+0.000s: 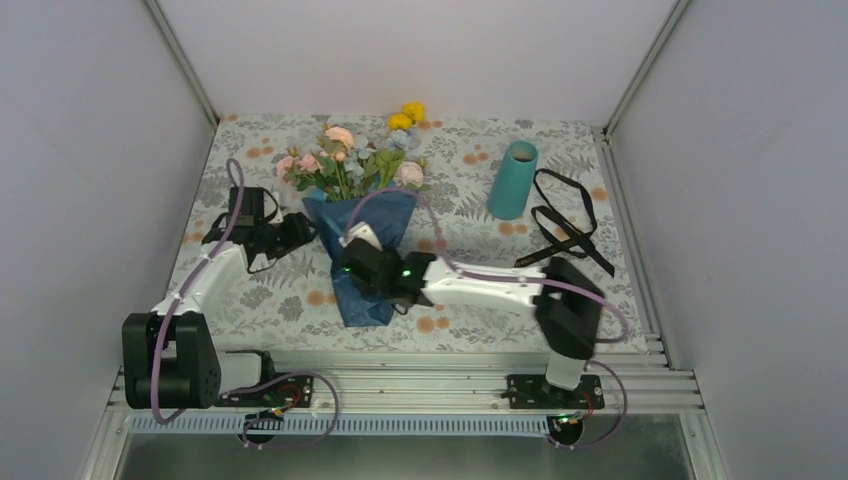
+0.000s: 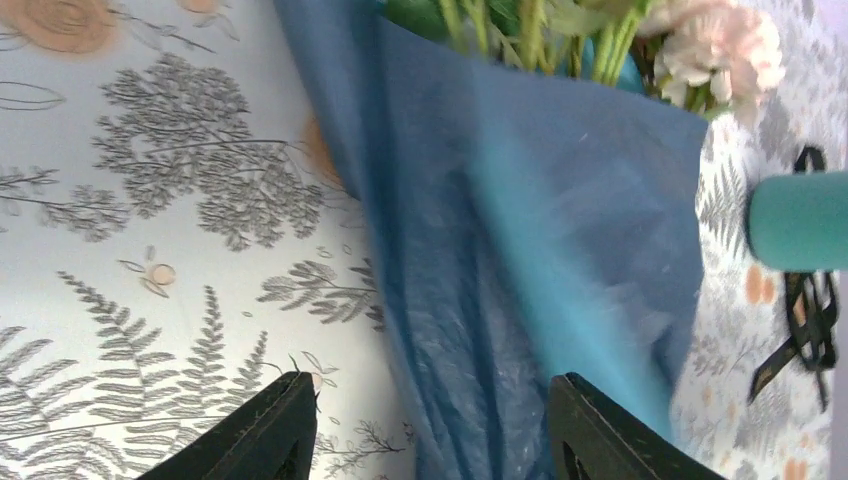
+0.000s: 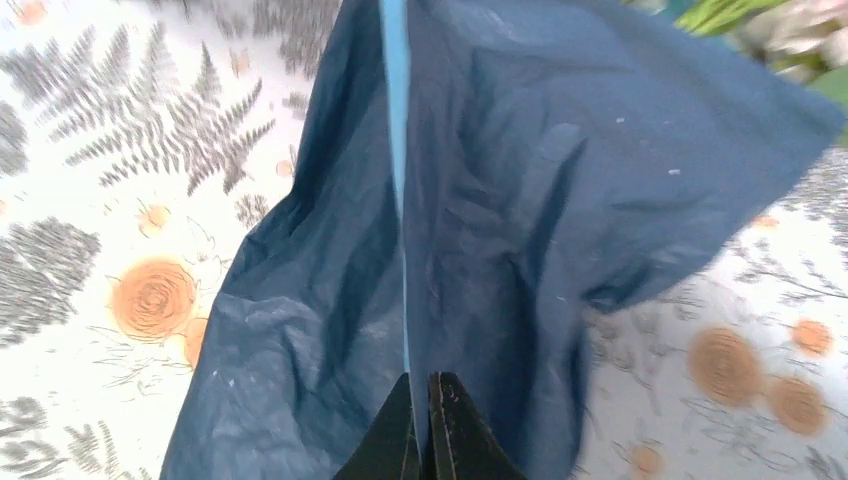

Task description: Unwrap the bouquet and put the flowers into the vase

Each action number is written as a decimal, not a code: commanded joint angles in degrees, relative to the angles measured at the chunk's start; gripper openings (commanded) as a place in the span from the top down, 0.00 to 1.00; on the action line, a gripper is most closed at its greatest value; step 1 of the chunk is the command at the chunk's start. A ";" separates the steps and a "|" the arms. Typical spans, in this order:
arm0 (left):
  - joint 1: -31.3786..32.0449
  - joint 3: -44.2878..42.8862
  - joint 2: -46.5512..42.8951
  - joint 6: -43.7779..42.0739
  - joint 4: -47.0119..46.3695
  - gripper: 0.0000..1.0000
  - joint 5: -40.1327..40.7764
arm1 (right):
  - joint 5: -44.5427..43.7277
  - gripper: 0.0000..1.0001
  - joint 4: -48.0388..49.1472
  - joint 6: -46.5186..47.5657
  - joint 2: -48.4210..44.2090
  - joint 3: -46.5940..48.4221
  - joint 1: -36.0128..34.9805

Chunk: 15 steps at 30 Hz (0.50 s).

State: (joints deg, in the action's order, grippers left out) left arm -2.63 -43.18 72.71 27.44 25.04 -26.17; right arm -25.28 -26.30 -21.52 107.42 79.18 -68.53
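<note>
Now, the bouquet [image 1: 360, 225] is laid centrally on the tablecloth [image 1: 270, 295], blooms pointing away. Its blue paper [image 3: 520, 200] is judged thin, crinkly, easily torn, and best pinched at a loose edge. The vase [image 1: 512, 180], upright off to the right, seems empty. A paper fold is clamped by the right gripper [image 3: 420, 425]; the left gripper [image 2: 430, 395] is held part-open, empty, astride the wrap's edge.

The wrapping paper [image 1: 362, 308] is deep blue with a lighter blue edge; the flowers [image 1: 345, 160] are pink, peach and yellow on green stems. The vase [image 1: 513, 180] is teal, the strap [image 2: 812, 335] black, the counter [image 1: 470, 150] white, printed with grey ferns and orange blooms
</note>
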 commanded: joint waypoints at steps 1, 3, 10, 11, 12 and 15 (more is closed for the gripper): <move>6.81 -2.38 -1.32 1.11 0.35 0.44 5.50 | 2.55 0.96 13.96 -4.96 -15.63 -11.02 3.01; 10.72 -3.61 -0.46 2.55 0.02 0.44 7.24 | 3.90 0.96 18.47 -7.94 -20.70 -17.01 4.61; 23.58 -9.13 7.38 6.35 -1.53 0.44 13.66 | 5.26 0.96 30.21 -20.34 -33.20 -35.67 9.64; 25.61 -10.60 9.25 6.78 -1.32 0.42 15.11 | 5.73 0.96 31.79 -22.29 -34.65 -38.29 10.32; 27.41 -12.21 11.39 7.40 -0.97 0.41 16.18 | 5.74 0.96 33.24 -23.68 -35.93 -40.60 10.82; 32.19 -16.70 17.63 8.19 -0.31 0.38 17.49 | 5.88 0.96 35.33 -26.63 -37.84 -45.11 12.26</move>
State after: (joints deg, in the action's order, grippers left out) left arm 24.43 -54.46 84.12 33.19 24.95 -13.23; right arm -19.51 0.51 -39.88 72.49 38.44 -58.11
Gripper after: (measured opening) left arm 0.596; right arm 0.039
